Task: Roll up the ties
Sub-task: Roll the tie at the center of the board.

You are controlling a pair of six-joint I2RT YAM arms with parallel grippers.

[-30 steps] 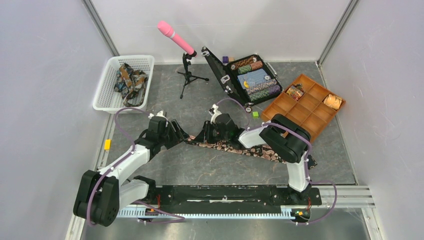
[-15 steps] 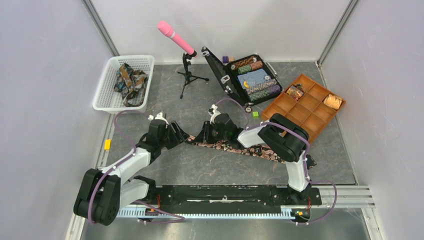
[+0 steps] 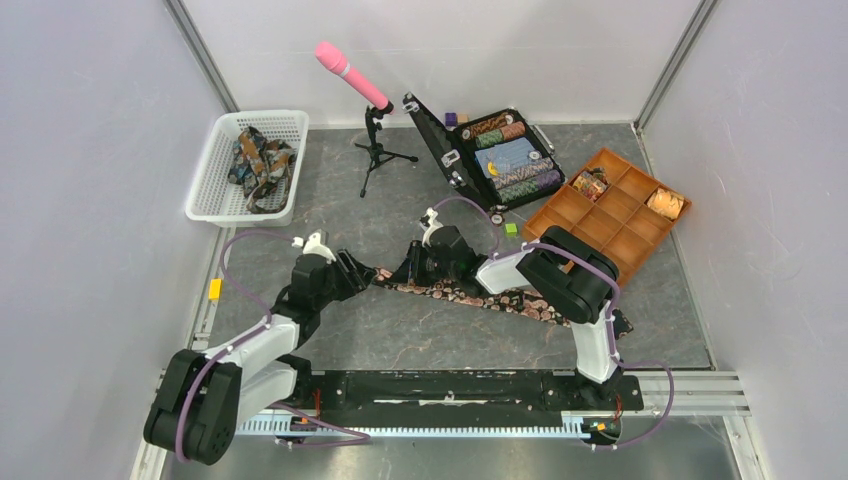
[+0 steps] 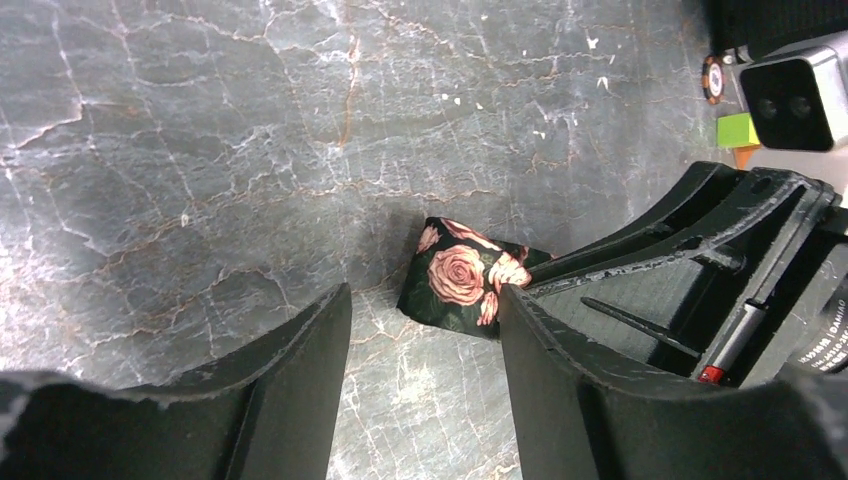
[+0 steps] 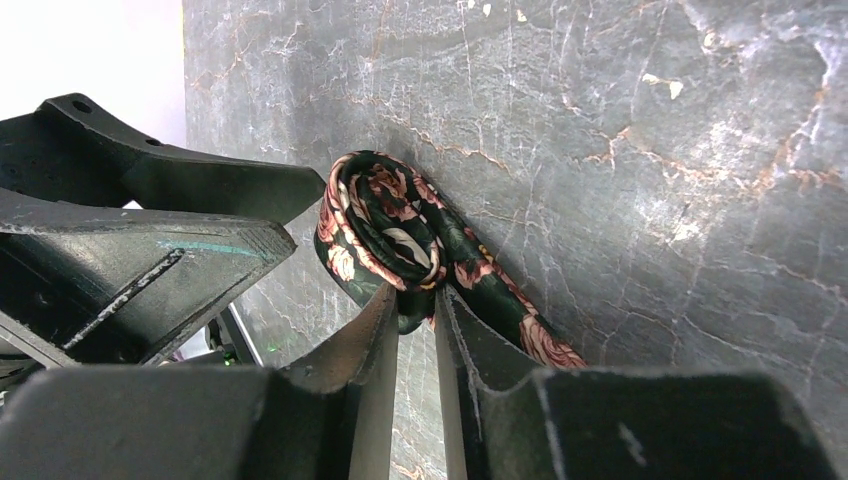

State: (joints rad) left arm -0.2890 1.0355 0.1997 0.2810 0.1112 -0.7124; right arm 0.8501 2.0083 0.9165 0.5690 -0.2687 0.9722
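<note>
A dark rose-print tie [image 3: 480,296] lies as a long strip across the table's middle, its left end rolled into a small coil [image 5: 385,225]. My right gripper [image 5: 415,300] is shut on that coil, pinching its fabric between the fingertips; in the top view it [image 3: 398,272] sits at the strip's left end. My left gripper [image 4: 422,300] is open, its jaws a little short of the coil [image 4: 460,278] and apart from it; in the top view it [image 3: 362,272] is just left of the coil. More ties [image 3: 258,160] lie heaped in a white basket [image 3: 215,205].
An orange divided tray [image 3: 600,225] at back right holds two rolled ties. An open black case of poker chips [image 3: 505,158] and a pink microphone on a tripod [image 3: 375,150] stand behind. A small green block [image 3: 511,229] lies near the case.
My left gripper has barely moved and is still near the coiled end. The right gripper has stayed on the coil.
</note>
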